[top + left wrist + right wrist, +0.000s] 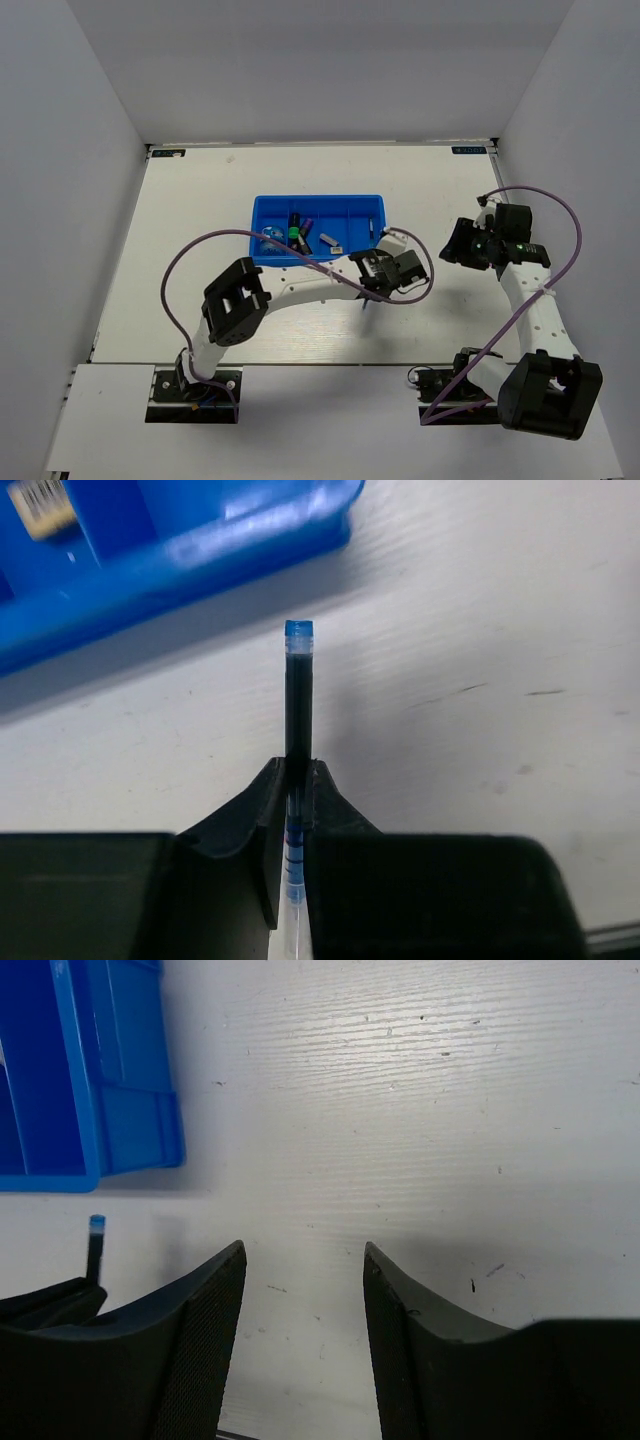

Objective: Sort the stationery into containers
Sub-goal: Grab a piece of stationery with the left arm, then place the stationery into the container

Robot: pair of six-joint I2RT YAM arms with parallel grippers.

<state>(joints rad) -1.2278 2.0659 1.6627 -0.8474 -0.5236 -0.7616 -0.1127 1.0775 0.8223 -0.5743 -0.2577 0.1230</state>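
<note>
My left gripper (297,770) is shut on the thin dark pen (298,695), whose blue tip points toward the bright blue tray (180,550). The pen hangs just above the white table, short of the tray's near right corner. In the top view the left gripper (370,266) is beside the tray (370,205). In the tray lie black highlighters (295,232), a blue-white bottle (272,236) and a beige eraser (327,240). My right gripper (303,1255) is open and empty over bare table to the right of the tray (130,1080). Its view also shows the pen (96,1245).
The table is ringed by white walls on the left, back and right. A purple cable (200,250) loops off the left arm, and another (560,215) arcs over the right arm. The right gripper (455,243) hovers well right of the tray.
</note>
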